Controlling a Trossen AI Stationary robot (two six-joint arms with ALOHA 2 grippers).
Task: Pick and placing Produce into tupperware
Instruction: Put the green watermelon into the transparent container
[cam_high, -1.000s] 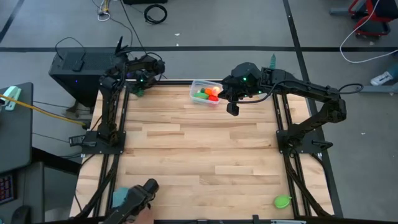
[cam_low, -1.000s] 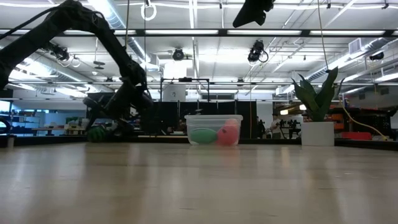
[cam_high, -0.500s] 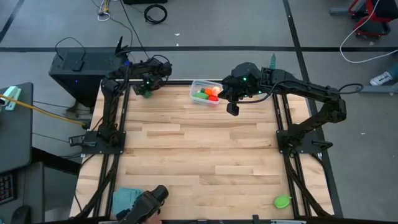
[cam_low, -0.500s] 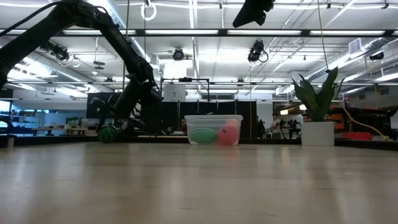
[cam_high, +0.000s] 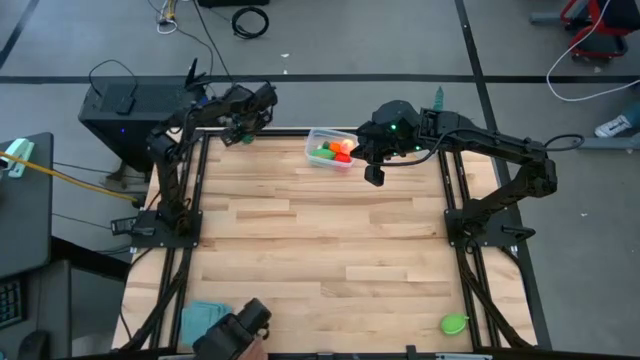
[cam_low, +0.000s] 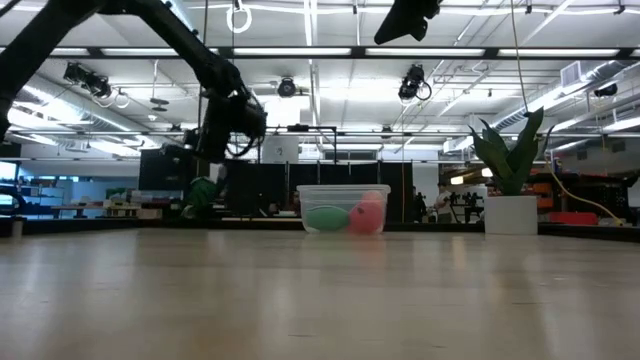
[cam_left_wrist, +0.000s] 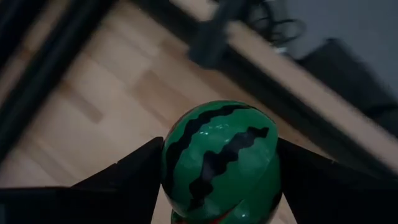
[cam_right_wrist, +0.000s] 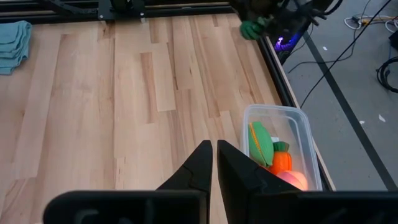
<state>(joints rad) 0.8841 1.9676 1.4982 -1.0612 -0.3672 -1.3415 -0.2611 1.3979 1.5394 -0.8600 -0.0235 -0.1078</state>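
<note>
My left gripper (cam_high: 243, 133) is over the table's far left edge, shut on a green toy watermelon piece with dark stripes (cam_left_wrist: 221, 160); the piece also shows in the low view (cam_low: 203, 195). The clear tupperware (cam_high: 332, 151) stands at the middle of the far edge and holds a green piece (cam_right_wrist: 261, 142), an orange carrot (cam_right_wrist: 281, 158) and a peach-red piece (cam_low: 369, 212). My right gripper (cam_high: 374, 176) hovers shut just right of the box, touching nothing. Another green produce piece (cam_high: 455, 323) lies on the table near its near right corner. My left gripper pinches the watermelon piece between its two fingers, one finger (cam_left_wrist: 127, 177) on each of its opposite sides (cam_left_wrist: 171, 165). The fingers slant down from above. The piece is lifted clear of the table and sits upright between them, its rounded striped end pointing away from the wrist.
A teal folded cloth (cam_high: 198, 318) lies at the near left corner, with a dark object (cam_high: 235, 335) beside it at the near edge. A spiky plant in a white pot (cam_low: 510, 195) stands at the far right. Bare wood (cam_high: 320, 240) fills the table's middle.
My left gripper has risen from the table's far left corner and moved toward the right, toward the tupperware, carrying the watermelon piece up clear of the wood. The dark object at the near edge has shifted about.
</note>
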